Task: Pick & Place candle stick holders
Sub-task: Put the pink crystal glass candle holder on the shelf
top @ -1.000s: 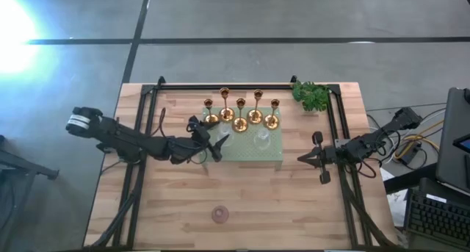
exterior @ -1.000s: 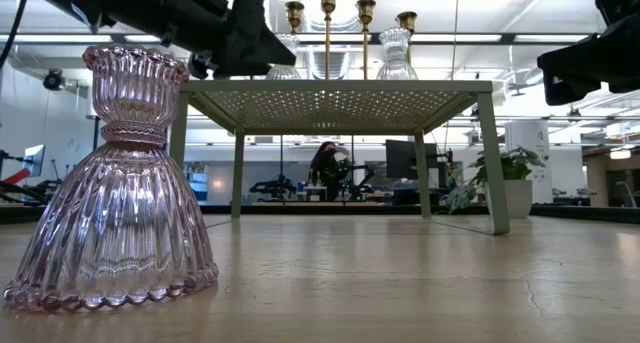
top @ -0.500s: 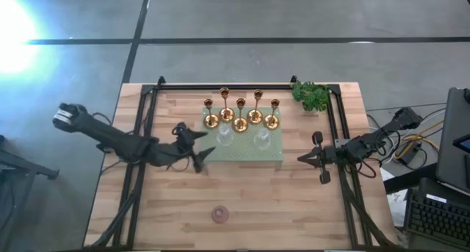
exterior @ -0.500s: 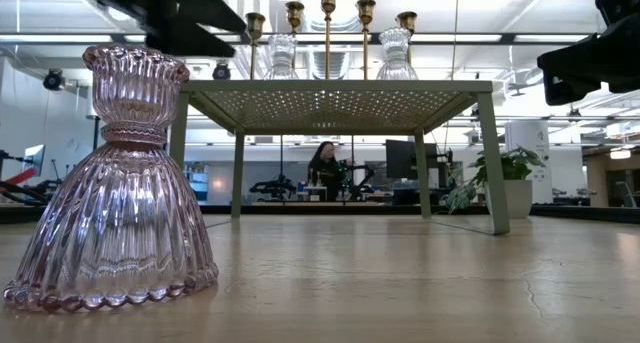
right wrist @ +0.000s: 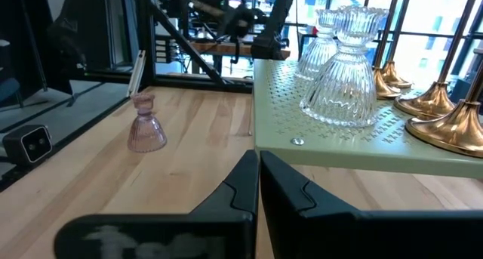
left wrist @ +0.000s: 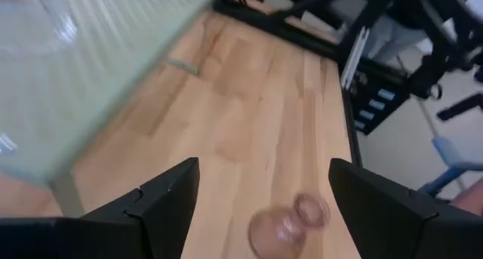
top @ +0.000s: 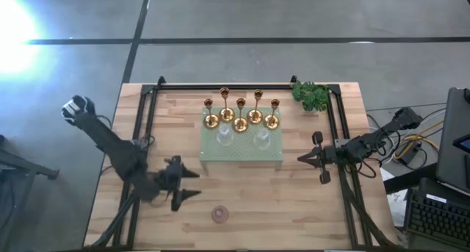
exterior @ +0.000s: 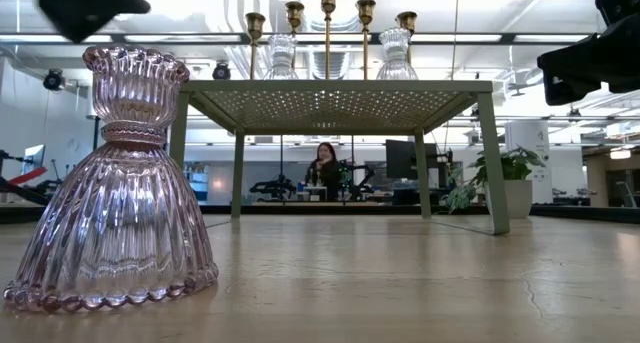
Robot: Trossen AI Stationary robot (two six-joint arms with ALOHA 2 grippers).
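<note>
Five gold-brass holders and two clear glass holders stand on the pale green perforated tray. The pinkish glass holder stands upright on its wide base on the wood near the table's near edge; it also shows in the low view and the right wrist view. My left gripper hovers open and empty to the left of it, and the holder shows ahead between its fingers. My right gripper waits shut and empty to the right of the tray.
A green leafy plant stands in a whitish pot at the far right corner. Black rails run along the table's left, right and far sides. The tray stands on thin legs. A person sits in the room beyond the table.
My left gripper has drawn away from the tray's left side and gone toward the table's near edge and somewhat left, ending close to the pinkish holder. The holders on the tray have stayed put.
</note>
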